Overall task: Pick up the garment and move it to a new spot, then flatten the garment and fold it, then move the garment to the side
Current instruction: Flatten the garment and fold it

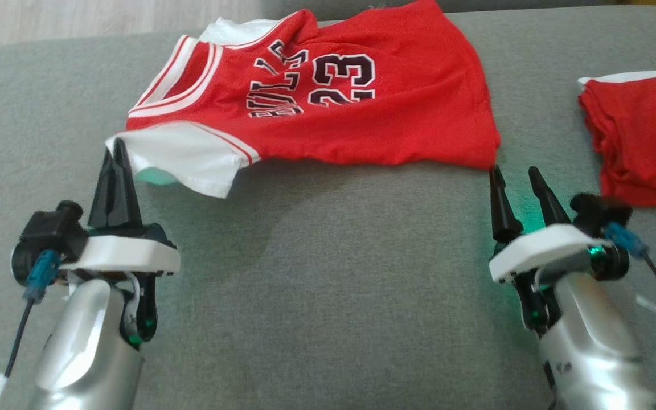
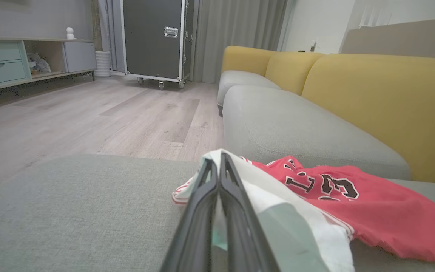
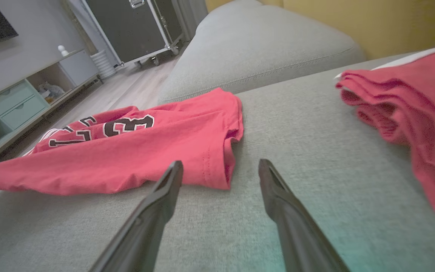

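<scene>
Nearest us, the left tool is closed and pinches the edge of the white sleeve of the red jersey. That edge is lifted slightly off the grey sofa seat. The right tool is open, fingers apart over bare seat, tips just beside the jersey's hem corner. We see the jersey spread but rumpled across the seat beyond both tools, "23" print facing up. At the right lies a second red garment, folded, apart from the jersey. Farther back we note a yellow backrest, a wood floor and a black wheeled case.
</scene>
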Robot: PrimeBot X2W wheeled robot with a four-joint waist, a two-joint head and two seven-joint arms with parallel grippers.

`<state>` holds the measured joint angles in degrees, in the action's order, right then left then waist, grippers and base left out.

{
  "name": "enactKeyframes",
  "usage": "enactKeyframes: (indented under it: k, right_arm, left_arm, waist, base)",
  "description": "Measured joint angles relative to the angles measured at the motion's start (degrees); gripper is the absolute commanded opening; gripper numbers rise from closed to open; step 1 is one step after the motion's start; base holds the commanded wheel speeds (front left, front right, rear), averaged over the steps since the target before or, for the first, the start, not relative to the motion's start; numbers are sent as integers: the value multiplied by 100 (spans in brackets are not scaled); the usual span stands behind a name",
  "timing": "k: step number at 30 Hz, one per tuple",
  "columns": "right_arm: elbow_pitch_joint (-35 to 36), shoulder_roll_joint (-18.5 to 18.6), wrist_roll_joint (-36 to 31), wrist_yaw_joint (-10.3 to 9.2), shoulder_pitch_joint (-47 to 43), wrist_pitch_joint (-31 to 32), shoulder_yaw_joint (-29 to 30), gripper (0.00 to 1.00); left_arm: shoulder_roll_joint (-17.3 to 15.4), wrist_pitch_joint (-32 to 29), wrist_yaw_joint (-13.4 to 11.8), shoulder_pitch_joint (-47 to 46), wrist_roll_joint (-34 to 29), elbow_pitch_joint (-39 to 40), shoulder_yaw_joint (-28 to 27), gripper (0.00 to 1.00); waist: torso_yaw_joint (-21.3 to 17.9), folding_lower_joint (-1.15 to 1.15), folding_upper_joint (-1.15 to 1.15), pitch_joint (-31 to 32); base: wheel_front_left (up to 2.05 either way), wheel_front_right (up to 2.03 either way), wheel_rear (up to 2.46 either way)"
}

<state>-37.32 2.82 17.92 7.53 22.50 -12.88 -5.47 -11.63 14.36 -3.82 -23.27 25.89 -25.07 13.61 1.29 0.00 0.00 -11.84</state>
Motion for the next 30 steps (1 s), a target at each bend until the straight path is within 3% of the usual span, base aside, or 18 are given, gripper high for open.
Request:
enactKeyframes:
  k: [8,12,19,20,21,22,30]
  right_arm:
    - [-1566,8,101,1,997,163,21,100]
    - [-2274,19,236,0,1430,145,-221,100]
    - [-2898,70,413,1,1945,76,-653,100]
    - [-2962,78,458,1,1987,78,-737,87]
    - [-3017,87,504,1,2026,79,-816,31]
    - [-3049,99,549,0,2053,79,-896,0]
    - [-2922,99,1032,1,2001,-36,-1349,0]
  left_arm:
    - [242,9,94,150,-364,619,-350,0]
    - [374,9,282,159,-534,669,-407,0]
    - [504,9,439,156,-733,631,-446,0]
    - [510,9,441,156,-761,602,-452,0]
    - [513,9,443,156,-780,558,-461,0]
    - [516,9,480,156,-780,520,-474,0]
    - [534,9,537,192,-814,316,-814,0]
  waist:
    - [198,0,0,-119]
    - [269,0,0,-213]
    - [293,0,0,-309]
    - [294,0,0,-311]
    - [294,0,0,-310]
    - [292,0,0,-305]
    - [202,0,0,-88]
  base:
    - [0,0,0]
    - [0,0,0]
    - [0,0,0]
    - [0,0,0]
    - [0,0,0]
    - [0,0,0]
    - [0,0,0]
